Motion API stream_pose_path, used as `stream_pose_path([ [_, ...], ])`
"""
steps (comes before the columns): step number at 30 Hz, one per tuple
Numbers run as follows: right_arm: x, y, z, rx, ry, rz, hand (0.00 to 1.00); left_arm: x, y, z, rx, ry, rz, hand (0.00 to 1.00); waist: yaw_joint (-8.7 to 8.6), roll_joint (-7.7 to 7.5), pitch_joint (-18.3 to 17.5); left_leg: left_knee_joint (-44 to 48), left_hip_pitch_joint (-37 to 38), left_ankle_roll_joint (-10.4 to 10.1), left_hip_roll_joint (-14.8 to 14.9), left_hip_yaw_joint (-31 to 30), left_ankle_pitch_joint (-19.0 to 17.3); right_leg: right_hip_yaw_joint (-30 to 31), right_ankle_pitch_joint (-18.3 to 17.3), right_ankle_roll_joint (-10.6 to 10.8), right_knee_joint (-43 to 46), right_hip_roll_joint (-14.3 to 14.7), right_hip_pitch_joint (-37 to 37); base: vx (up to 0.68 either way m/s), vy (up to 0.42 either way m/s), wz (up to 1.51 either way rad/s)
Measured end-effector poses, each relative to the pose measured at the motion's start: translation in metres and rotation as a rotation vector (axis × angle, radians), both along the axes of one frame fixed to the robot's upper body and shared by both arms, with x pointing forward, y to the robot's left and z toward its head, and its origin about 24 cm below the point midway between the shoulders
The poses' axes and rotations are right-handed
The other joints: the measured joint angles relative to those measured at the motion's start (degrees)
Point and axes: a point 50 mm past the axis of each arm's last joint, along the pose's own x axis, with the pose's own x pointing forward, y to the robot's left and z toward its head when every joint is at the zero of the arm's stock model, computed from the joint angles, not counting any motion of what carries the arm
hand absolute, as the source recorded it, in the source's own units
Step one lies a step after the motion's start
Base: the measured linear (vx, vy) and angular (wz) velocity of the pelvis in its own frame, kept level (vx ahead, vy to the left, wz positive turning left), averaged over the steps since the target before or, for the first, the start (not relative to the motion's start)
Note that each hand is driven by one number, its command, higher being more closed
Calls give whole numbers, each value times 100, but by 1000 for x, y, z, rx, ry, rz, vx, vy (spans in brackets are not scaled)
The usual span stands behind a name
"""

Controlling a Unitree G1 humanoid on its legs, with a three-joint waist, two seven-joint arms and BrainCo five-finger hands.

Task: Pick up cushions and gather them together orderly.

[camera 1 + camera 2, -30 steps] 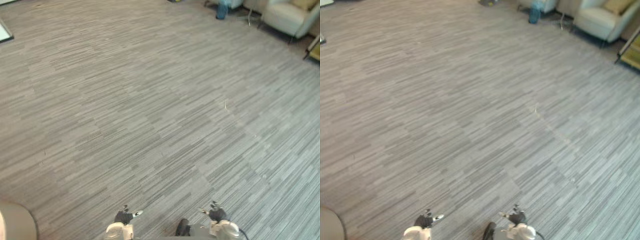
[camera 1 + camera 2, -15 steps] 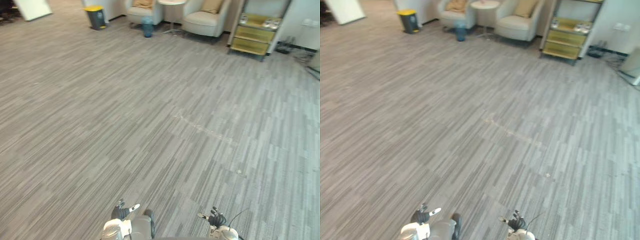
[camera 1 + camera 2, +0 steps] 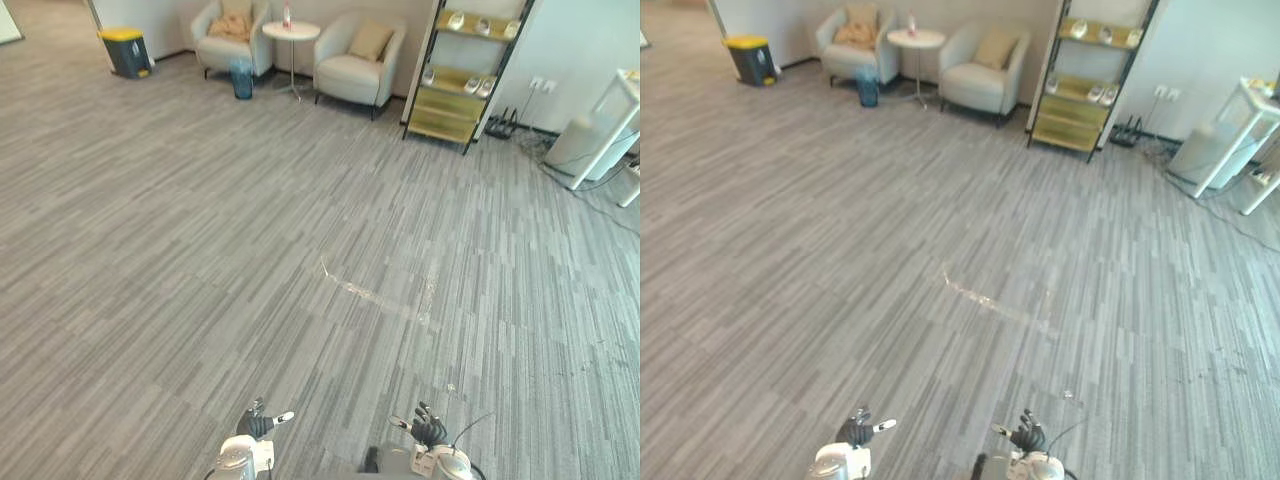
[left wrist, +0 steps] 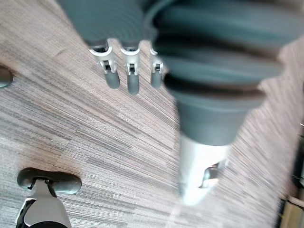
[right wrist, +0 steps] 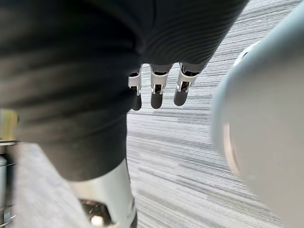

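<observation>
Two tan cushions lie on pale armchairs at the far wall: one cushion (image 3: 231, 26) on the left armchair (image 3: 222, 52), the other cushion (image 3: 371, 42) on the right armchair (image 3: 350, 75). My left hand (image 3: 258, 424) and right hand (image 3: 428, 431) hang low at the near edge, far from both chairs. Both are open and hold nothing; their fingers (image 4: 128, 78) (image 5: 156, 90) point down over bare grey carpet.
A round white side table (image 3: 291, 32) stands between the armchairs, with a small blue bin (image 3: 241, 79) in front. A dark bin with a yellow lid (image 3: 126, 50) is far left. A black and yellow shelf (image 3: 462, 72) and a white table (image 3: 600, 125) stand at the right.
The camera has turned and lifted, so the armchairs, shelf and white table have come into view and moved toward the middle. Both hands stay low and open.
</observation>
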Motion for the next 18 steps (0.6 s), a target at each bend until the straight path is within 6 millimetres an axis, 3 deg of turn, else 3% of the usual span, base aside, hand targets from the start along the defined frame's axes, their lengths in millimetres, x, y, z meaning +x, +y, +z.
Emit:
stream_pose_path([
  [2,-4,-5,-1,-9,23,0,0,-3,-7,-2,-27,11,29,0,-38,159,-42,728,-124,-78,179,-272,78,-14,-362,-107,80,178,194,406,-268,-15],
  [3,-6,-4,-2,-8,27,8,0,-2,-6,-1,-32,2,46,0,-73,151,-47,1909,-607,-224,298,-521,171,-43,-482,-98,-69,273,465,419,-257,10],
  [4,-10,-3,-3,-8,37,15,0,4,-6,1,-37,-18,51,0,-104,153,-25,3455,-1314,-392,424,-824,792,-107,-548,-159,-319,378,841,403,-243,13],
  [5,-8,-2,-3,-11,32,27,0,6,-6,2,-37,-24,49,0,-69,103,11,4053,-1596,-420,502,-863,932,-86,-566,-190,-455,435,1004,387,-174,-7],
  [6,-9,0,-3,-11,39,44,0,9,-5,4,-38,-42,45,0,7,111,20,5015,-2059,-325,582,-831,901,13,-667,-346,-674,563,1376,315,-88,-24],
  [7,-9,2,-4,-7,40,47,0,10,-4,5,-37,-47,42,0,30,105,26,5248,-2215,-292,585,-802,839,60,-702,-383,-762,597,1522,403,-73,-45],
  [8,-7,10,-4,15,36,51,0,12,-1,6,-25,-62,35,0,51,51,38,5475,-2645,-131,514,-630,581,155,-736,-393,-1035,611,1965,398,-58,-57],
  [10,-5,14,-4,27,32,44,0,14,1,8,-17,-77,31,0,78,15,49,4935,-3016,16,429,-229,265,348,-706,-336,-1347,587,2324,393,-32,-65],
  [12,-5,17,-5,49,26,3,0,18,-2,10,-13,-89,1,0,152,-7,23,2518,-3183,63,-55,-24,255,693,-785,-127,-1801,453,2791,508,55,-70],
  [13,-5,17,-5,50,26,2,0,18,-2,10,-14,-90,-1,0,168,-4,23,2155,-3181,64,-126,-47,345,743,-818,-91,-1831,438,2831,638,162,-71],
  [14,-7,16,-5,48,34,-4,0,18,-2,10,-10,-91,-10,0,273,-39,12,1277,-3160,31,-370,-322,1180,978,-946,-1,-1925,351,2991,609,164,-66],
  [15,-8,24,-7,66,44,5,0,20,3,11,6,-93,-18,0,275,-259,-123,1093,-2971,137,-602,-184,1212,1205,-896,20,-2058,168,3118,738,175,-58],
  [18,-7,25,-7,70,45,6,0,21,3,10,11,-81,-38,0,283,-344,-150,1770,-3022,509,-570,33,961,1712,-406,119,-1854,22,3136,540,144,-28],
])
